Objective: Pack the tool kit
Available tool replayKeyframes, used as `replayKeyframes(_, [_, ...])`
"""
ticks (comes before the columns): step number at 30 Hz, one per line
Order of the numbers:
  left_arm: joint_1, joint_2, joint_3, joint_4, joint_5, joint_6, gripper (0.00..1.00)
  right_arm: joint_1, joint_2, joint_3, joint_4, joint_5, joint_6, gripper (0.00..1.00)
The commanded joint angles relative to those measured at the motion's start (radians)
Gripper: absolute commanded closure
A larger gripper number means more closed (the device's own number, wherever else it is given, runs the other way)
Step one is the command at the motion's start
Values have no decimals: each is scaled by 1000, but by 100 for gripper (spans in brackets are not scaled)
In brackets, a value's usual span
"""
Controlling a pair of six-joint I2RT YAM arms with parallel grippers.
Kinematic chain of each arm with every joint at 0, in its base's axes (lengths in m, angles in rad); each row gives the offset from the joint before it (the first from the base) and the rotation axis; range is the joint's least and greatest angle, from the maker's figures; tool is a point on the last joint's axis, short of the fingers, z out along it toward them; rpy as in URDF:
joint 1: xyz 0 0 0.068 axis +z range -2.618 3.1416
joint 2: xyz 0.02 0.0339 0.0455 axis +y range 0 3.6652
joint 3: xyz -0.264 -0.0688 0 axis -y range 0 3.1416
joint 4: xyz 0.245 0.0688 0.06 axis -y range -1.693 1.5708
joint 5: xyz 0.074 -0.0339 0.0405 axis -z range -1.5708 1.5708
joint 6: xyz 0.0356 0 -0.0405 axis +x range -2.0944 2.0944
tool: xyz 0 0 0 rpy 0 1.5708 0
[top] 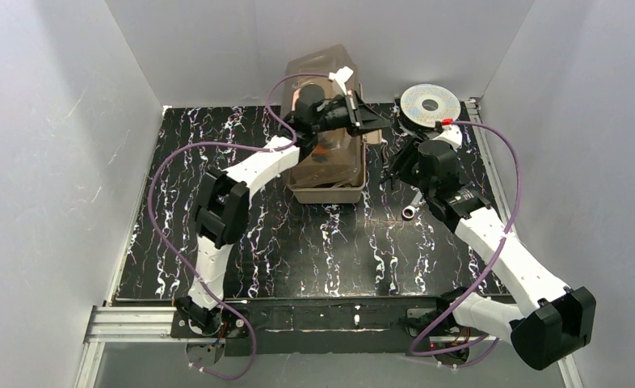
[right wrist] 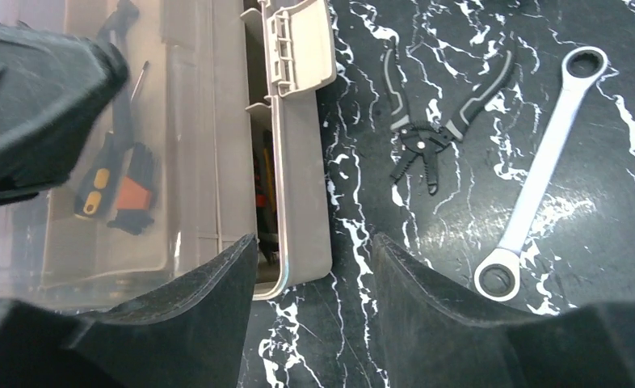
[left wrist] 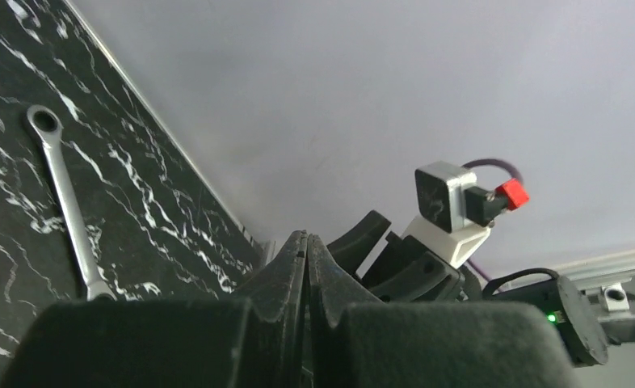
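The beige toolbox [top: 330,190] stands at the back middle with its translucent brown lid [top: 318,69] raised. My left gripper [top: 372,120] is shut with nothing visible between its fingers [left wrist: 306,242], and it hovers over the box's right rim. My right gripper [top: 393,168] is open and empty just right of the box, over its front right corner [right wrist: 298,242]. Black pliers [right wrist: 431,133] and a silver ratchet wrench [right wrist: 540,170] lie on the mat to the right of the box. The wrench also shows in the top view [top: 411,208] and in the left wrist view [left wrist: 64,202]. Orange and yellow tools [right wrist: 112,186] lie inside the box.
A round silver spool [top: 430,103] sits at the back right corner. White walls close in the mat on the left, back and right. The right arm's wrist camera [left wrist: 452,206] is close to my left fingers. The box's cream latch [right wrist: 298,44] hangs on its right side.
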Motion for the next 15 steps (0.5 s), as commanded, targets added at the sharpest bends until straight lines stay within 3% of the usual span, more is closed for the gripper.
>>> replayKeyframes(1, [-32, 10, 133, -229, 25, 96, 100, -29, -30, -28, -22, 31, 19, 38])
replayKeyframes(4, [-52, -43, 211, -395, 23, 210, 95, -61, -20, -21, -27, 1, 14, 37])
replayKeyframes(7, [-54, -149, 223, -576, -28, 373, 88, -115, 11, -16, -2, -137, -4, 40])
replayKeyframes(11, [-52, -305, 180, -768, -148, 553, 70, -198, 63, 5, 17, -295, 1, 40])
replayKeyframes(13, [-44, -372, 152, -870, -283, 629, 53, -209, 83, 28, 28, -351, -5, 40])
replayKeyframes(15, [-33, -433, 101, -949, -418, 684, 19, -210, 116, 52, 52, -439, -18, 37])
